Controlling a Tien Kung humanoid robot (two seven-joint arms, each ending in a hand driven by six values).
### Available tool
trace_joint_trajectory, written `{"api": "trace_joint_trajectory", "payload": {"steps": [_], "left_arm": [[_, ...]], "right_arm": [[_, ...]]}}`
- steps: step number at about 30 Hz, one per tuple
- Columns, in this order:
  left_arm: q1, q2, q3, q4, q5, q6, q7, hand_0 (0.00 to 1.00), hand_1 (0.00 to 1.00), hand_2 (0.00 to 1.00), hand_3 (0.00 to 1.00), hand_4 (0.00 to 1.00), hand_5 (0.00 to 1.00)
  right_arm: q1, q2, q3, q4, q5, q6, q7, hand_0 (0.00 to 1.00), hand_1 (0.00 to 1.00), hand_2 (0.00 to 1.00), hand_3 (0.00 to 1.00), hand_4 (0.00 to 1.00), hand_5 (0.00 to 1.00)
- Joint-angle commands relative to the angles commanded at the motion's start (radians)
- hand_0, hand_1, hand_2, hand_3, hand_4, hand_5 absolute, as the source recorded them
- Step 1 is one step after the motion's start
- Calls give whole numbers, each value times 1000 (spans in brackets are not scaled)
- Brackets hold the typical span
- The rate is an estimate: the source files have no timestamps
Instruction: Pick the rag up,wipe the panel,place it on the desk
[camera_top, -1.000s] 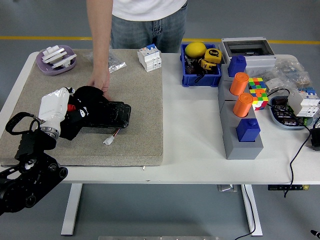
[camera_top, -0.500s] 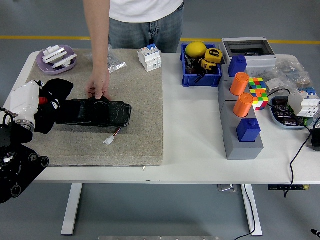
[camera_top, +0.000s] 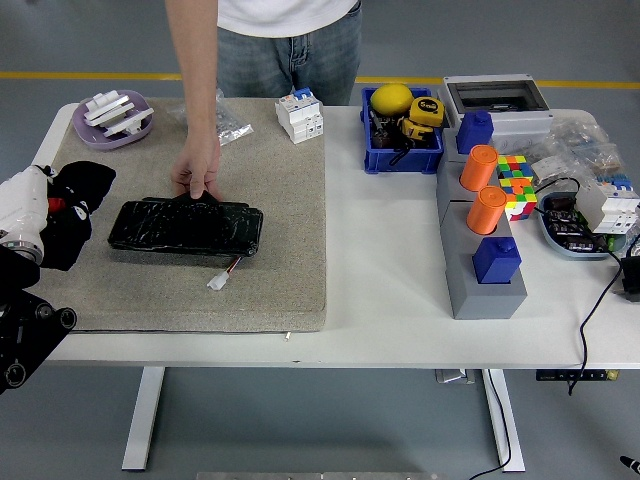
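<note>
The black panel (camera_top: 187, 227) lies flat on the tan mat (camera_top: 270, 190), a white connector on a short lead (camera_top: 218, 280) at its front edge. A person's hand (camera_top: 198, 172) presses on the panel's far edge. My left hand (camera_top: 52, 205), white at the wrist with black fingers, is at the mat's left edge, shut on the black rag (camera_top: 82, 185). The rag hangs bunched in the hand, clear of the panel's left end. My right hand is out of the picture.
A purple dish (camera_top: 112, 122) with white parts sits at the mat's far left corner, a white breaker (camera_top: 300, 113) and a plastic bag (camera_top: 222, 125) at the far edge. Right of the mat stand a blue bin (camera_top: 402, 140), grey blocks with orange cylinders (camera_top: 480, 225) and a colour cube (camera_top: 515, 185).
My left hand has drawn the rag leftward off the panel to the mat's left edge. The panel is now fully uncovered. The person's hand still holds the panel.
</note>
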Motion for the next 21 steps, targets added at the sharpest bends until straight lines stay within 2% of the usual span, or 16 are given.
{"api": "trace_joint_trajectory", "payload": {"steps": [2,7,8,13,14,19,20,21], "left_arm": [[0,1,-7,16,-13,8,-15,297,219,451,437,286,2],[-2,12,-14,66,-61,6,-46,297,219,451,437,286,2],[-1,13,-18,73,-71,2,-52,334,351,485,500,596,2],[5,14,-30,88,-104,-39,-70,334,351,485,500,596,2],[6,12,-31,88,-107,-45,-72,392,484,541,570,635,2],[7,5,-24,96,-130,-62,-83,392,484,541,570,635,2],[7,5,-23,97,-130,-66,-82,450,546,563,575,773,92],[8,4,-24,98,-130,-70,-82,450,546,563,575,773,92]], "right_arm": [[-1,1,1,0,-1,0,-1,716,673,692,640,998,557],[-1,2,2,1,-3,0,-2,716,673,692,640,998,557],[-1,2,1,1,-2,0,-2,716,672,692,641,998,557],[-4,2,8,0,-9,-2,-6,716,672,692,641,998,557],[-4,2,8,0,-11,-2,-7,716,673,692,640,998,556],[-4,5,3,0,-7,-2,-4,716,673,692,640,998,556],[-4,5,3,1,-7,-1,-4,716,673,692,640,998,554],[-4,6,4,1,-10,-1,-5,716,673,692,640,998,554]]}}
